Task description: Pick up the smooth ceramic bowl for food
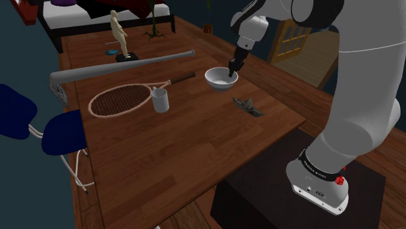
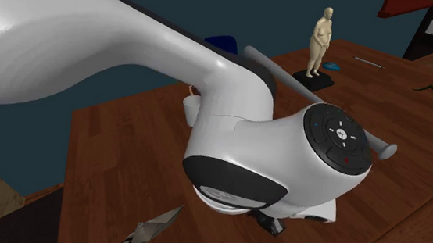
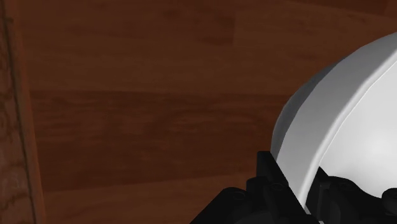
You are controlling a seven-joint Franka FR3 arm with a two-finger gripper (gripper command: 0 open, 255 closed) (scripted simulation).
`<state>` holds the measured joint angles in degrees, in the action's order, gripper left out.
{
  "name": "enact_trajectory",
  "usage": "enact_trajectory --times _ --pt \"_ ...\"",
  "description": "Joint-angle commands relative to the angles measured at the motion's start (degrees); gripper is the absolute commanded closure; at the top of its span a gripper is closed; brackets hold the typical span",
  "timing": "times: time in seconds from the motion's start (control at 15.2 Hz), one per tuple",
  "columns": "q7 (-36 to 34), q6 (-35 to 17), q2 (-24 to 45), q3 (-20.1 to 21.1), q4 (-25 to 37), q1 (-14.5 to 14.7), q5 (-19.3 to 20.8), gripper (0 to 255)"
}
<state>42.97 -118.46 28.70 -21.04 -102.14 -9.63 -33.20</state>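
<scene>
**Gripper at the bowl's rim, lift not yet made**

The white bowl (image 1: 219, 80) sits on the wooden table (image 1: 182, 149), toward the far right part of it in the shoulder view. A racket (image 1: 120, 99) and a small white cup (image 1: 160, 101) lie to its left in that view. A dark crumpled scrap (image 1: 248, 106) lies a little nearer the stand.

The black gripper (image 1: 231, 70) is down at the bowl's rim on the shoulder view's right, its tip dipping into the hollow. From the wrist view, the bowl's curved wall runs right up against the black hand. Whether the gripper has closed on that wall or only brackets it, I cannot tell from here.

To my eye the reach is done. The bowl looks to be resting flat on the wood, so a firm hold on the rim and the lift itself are what remain.
</scene>
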Motion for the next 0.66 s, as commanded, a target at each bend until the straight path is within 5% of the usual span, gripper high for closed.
enact_trajectory --times 0.0,0.59 --pt "-0.6 1.0 -0.9 -0.3 0.3 0.2 0.6 255" --pt "-2.8 4.7 -3.9 -1.1 1.6 0.6 2.5 255"
